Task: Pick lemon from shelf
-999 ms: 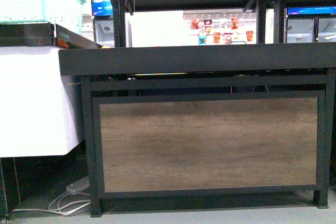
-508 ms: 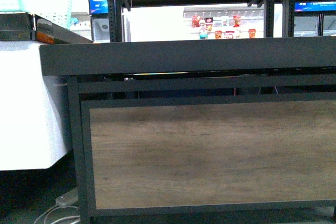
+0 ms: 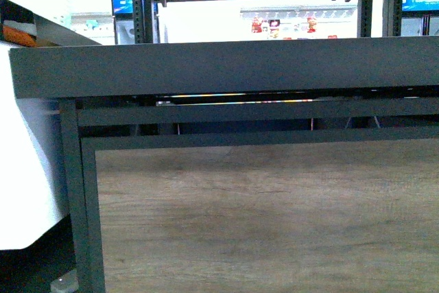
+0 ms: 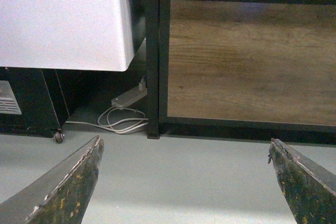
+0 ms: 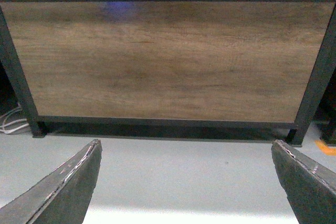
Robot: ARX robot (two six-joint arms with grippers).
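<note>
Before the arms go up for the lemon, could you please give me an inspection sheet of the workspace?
Surface: shelf deck top hidden behind its front rim; wood panel below.
Job's things: lemon, nothing seen.
Clutter: nothing seen.
Grippers: left gripper open, empty; right gripper open, empty; both low over the floor.
Cables: white power strip and coiled cable on the floor by a shelf leg.
Surroundings: white cabinet to the left; store shelves far behind.

Shelf point(image 3: 226, 66) deck top hidden behind its front rim from my front camera, wood panel point(image 3: 274, 217) cut off right and below, distant packets point(image 3: 285, 25) too blurred to identify.
</note>
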